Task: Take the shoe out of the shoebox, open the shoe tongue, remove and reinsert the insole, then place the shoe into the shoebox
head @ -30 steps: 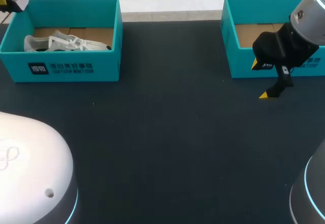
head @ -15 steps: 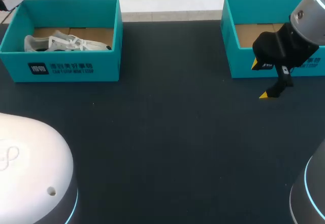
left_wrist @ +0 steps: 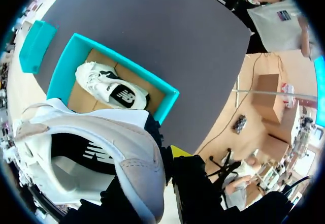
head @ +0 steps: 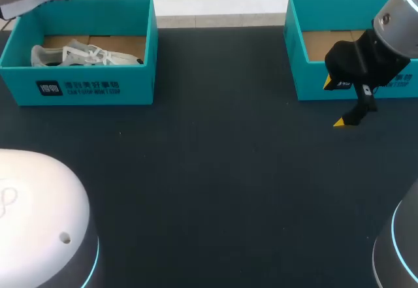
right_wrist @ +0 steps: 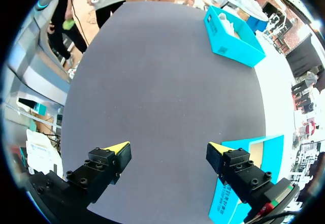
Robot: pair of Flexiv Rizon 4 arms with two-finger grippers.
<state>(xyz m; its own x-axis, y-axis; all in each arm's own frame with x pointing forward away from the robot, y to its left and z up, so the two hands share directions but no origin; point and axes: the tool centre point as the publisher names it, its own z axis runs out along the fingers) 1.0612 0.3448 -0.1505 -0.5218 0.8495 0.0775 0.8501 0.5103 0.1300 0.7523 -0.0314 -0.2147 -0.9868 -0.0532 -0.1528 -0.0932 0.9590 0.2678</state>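
Shoe [left_wrist: 101, 153] held high over its box

Left gripper [left_wrist: 165, 157] is clamped on the shoe, carrying it clear above the left shoebox [head: 98, 85], probably so it can come down on the bare table [head: 215, 170] for the tongue work; one yellow tip shows beside it, the other is hidden; a second shoe [head: 85, 56] lies inside that box; the right gripper [right_wrist: 167, 150] hovers spread wide and empty beside the right shoebox [head: 310, 79], seemingly placed to assist.

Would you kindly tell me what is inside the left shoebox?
A white shoe lies on the left shoebox's brown cardboard floor; the box's front wall hides the floor's near strip.
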